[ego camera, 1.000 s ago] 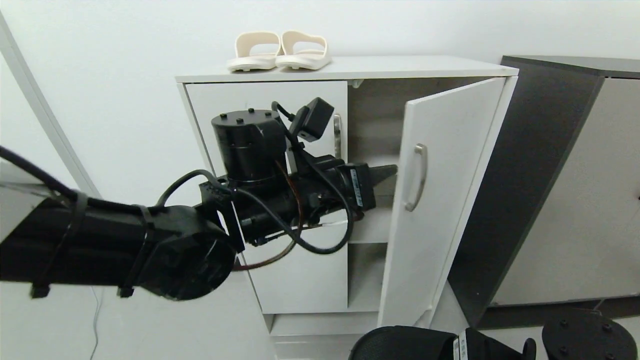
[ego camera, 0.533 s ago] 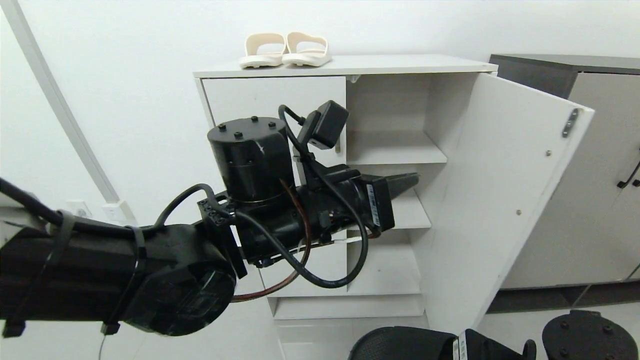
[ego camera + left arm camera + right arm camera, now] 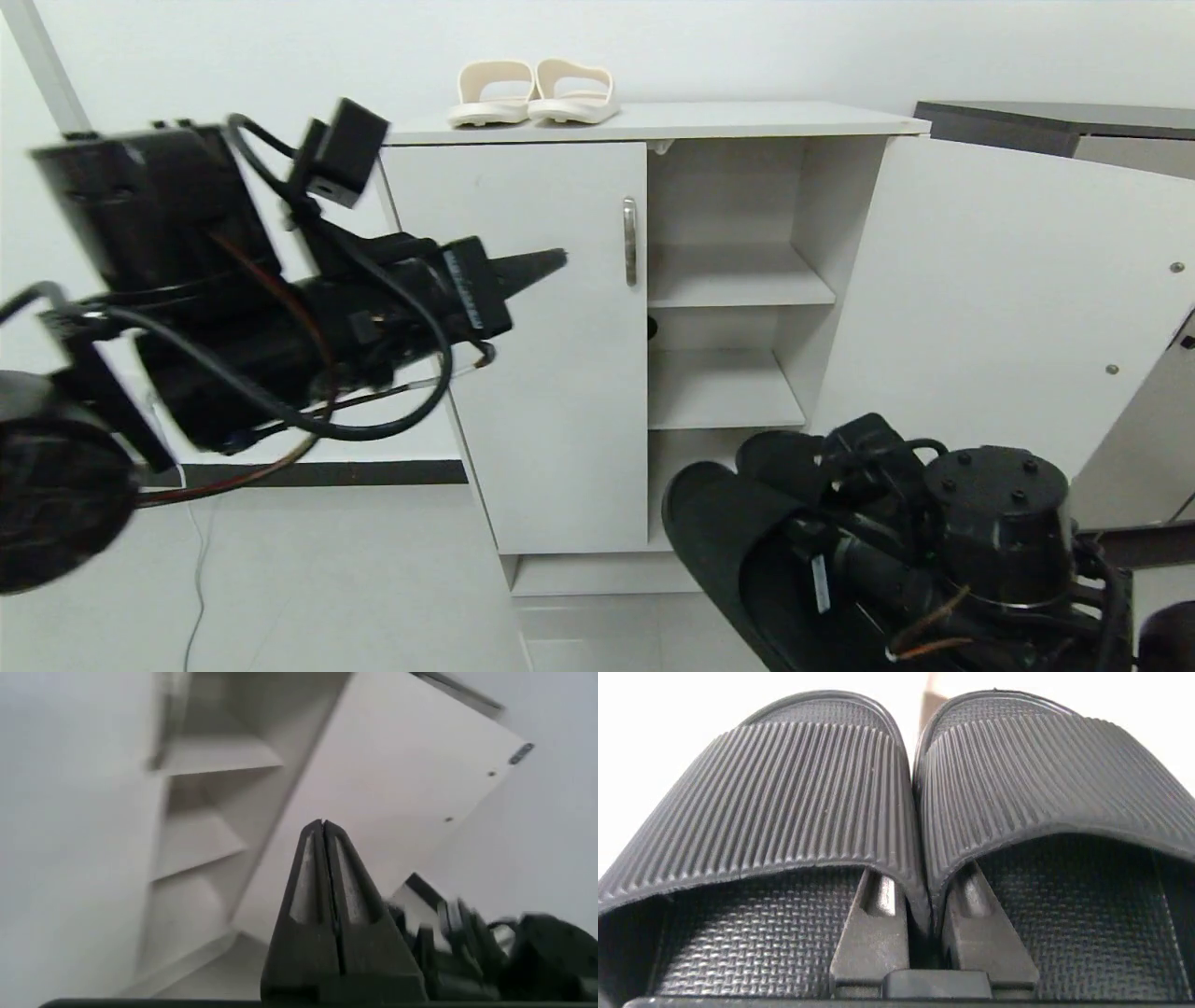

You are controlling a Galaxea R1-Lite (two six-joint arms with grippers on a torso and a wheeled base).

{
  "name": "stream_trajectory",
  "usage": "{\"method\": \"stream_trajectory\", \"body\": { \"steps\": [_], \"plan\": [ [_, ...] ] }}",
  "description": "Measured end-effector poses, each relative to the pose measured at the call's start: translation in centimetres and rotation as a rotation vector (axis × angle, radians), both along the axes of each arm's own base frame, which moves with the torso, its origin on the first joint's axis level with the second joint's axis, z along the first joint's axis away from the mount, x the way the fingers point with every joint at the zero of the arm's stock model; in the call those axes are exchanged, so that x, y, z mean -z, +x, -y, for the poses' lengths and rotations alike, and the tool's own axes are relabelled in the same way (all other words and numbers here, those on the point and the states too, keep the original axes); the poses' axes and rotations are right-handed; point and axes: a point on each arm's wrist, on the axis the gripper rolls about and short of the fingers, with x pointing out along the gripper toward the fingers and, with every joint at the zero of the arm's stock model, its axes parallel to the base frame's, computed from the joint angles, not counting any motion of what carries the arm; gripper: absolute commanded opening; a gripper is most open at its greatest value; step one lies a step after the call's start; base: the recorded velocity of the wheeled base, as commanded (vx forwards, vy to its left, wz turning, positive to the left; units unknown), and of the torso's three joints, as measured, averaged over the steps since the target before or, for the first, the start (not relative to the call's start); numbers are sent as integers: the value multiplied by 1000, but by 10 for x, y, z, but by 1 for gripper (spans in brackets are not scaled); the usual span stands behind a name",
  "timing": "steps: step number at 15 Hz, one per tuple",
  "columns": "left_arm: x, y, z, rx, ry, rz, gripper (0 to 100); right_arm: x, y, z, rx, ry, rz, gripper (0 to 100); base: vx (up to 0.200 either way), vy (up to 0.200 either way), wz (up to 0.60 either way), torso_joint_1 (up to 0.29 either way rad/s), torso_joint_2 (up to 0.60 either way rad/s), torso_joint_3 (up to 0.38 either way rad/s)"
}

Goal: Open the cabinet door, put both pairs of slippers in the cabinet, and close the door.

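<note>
Left pincer [image 3: 554, 259]: fingers pressed flat together, nothing between them. It is raised in front of the shut left door [image 3: 551, 373] of the white cabinet [image 3: 747, 119]. The left wrist view confirms this, with the two fingers meeting tip to tip [image 3: 322, 829].

Right pincer [image 3: 924, 901]: clamped on the pair of black slippers [image 3: 724, 532]. One finger [image 3: 876, 919] sits inside each slipper, squeezing the two adjoining side walls together. The ribbed straps [image 3: 813, 793] arch over the fingers.

Writing: one white label [image 3: 464, 291] on the body of the left pincer and one white label [image 3: 819, 583] on the right arm just behind the black slippers. The print on both is too small to read.

Counts:
- Black slippers: 2, one pair, held side by side low down, in front of the lower part of the open compartment.
- Cream slippers [image 3: 532, 93]: 2, one pair, side by side on the cabinet top, above the left pincer and just past its tips.
- Cabinet doors: 2. The left one is shut, right behind the left pincer. The right door [image 3: 1008, 299] is swung wide open, up and to the right of the right pincer.
- Metal handle [image 3: 630, 241]: 1 visible, upright on the shut door, just beyond the left pincer's tips.
- Shelf boards in the open half: 2, an upper shelf [image 3: 738, 285] and a middle shelf [image 3: 724, 397], with a further space under them directly beyond the black slippers.
- Small round fittings [image 3: 1111, 370] on the inner face of the open door: 2.
- Grey cabinet [image 3: 1055, 119]: 1, beyond the open door, well apart from both pincers.
</note>
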Motion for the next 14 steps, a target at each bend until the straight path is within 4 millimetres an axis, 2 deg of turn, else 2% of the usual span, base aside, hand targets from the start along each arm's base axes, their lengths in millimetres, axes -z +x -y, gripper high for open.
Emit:
{"method": "stream_trajectory", "body": {
  "steps": [2, 4, 7, 9, 10, 12, 14],
  "plan": [
    [-13, -36, -34, -128, 33, -27, 0, -1, 18, -12, 142, 34, 21, 0, 0, 0, 0, 0, 0, 0],
    [-20, -81, -66, -281, 93, -32, 0, -3, 37, -19, 257, 40, 60, 0, 0, 0, 0, 0, 0, 0],
    [-10, -146, -104, -537, 180, -2, 0, 2, 54, -21, 346, 24, 75, 0, 0, 0, 0, 0, 0, 0],
    [12, -183, -125, -693, 206, 25, 0, 5, 58, -21, 356, 13, 71, 0, 0, 0, 0, 0, 0, 0],
    [30, -200, -133, -783, 215, 29, 0, 7, 59, -21, 360, 8, 68, 0, 0, 0, 0, 0, 0, 0],
    [72, -223, -139, -901, 246, 6, 0, 9, 59, -22, 357, 4, 64, 0, 0, 0, 0, 0, 0, 0],
    [114, -237, -141, -965, 263, -13, 0, 10, 60, -21, 361, 1, 61, 0, 0, 0, 0, 0, 0, 0]
  ]
}}
